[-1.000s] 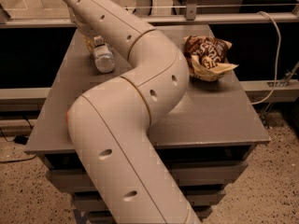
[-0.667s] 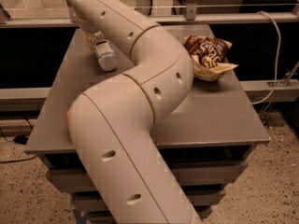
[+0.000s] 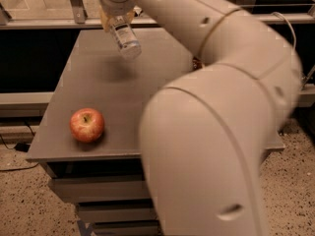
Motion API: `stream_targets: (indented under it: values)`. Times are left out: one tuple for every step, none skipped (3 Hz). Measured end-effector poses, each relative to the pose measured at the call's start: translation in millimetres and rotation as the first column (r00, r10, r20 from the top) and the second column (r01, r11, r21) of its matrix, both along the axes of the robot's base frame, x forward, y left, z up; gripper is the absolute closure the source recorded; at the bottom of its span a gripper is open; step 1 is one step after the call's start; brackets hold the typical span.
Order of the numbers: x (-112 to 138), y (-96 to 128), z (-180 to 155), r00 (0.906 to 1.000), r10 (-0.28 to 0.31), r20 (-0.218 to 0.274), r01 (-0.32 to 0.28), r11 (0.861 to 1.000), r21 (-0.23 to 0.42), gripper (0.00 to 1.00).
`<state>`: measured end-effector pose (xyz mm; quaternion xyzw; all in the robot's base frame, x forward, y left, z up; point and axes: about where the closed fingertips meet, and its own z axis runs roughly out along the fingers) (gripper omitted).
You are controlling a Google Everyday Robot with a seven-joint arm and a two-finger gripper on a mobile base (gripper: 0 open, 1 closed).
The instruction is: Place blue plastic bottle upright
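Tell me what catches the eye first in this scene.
The robot's big pale arm fills the right side and the foreground. At the top, the gripper holds the blue plastic bottle tilted above the far part of the grey table, seemingly off its surface. A red apple sits alone near the table's front left corner.

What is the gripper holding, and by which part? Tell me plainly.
The gripper holds the blue plastic bottle by its upper end. The bottle hangs tilted above the table.
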<state>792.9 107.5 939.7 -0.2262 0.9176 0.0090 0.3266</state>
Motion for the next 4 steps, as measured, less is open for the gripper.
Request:
stream_targets:
  values:
    - [-43, -27, 40, 0.9905, 0.084, 0.109, -0.096, 0.99, 0.106, 1.0]
    - [-95, -21, 30, 0.962, 0.225, 0.154, -0.251, 0.951, 0.179, 1.0]
    - [-149, 3, -12, 0.9098, 0.356, 0.214, -0.409, 0.855, 0.318, 1.0]
    - [-155, 4, -5, 0.8835, 0.322, 0.34, -0.452, 0.776, 0.44, 1.0]
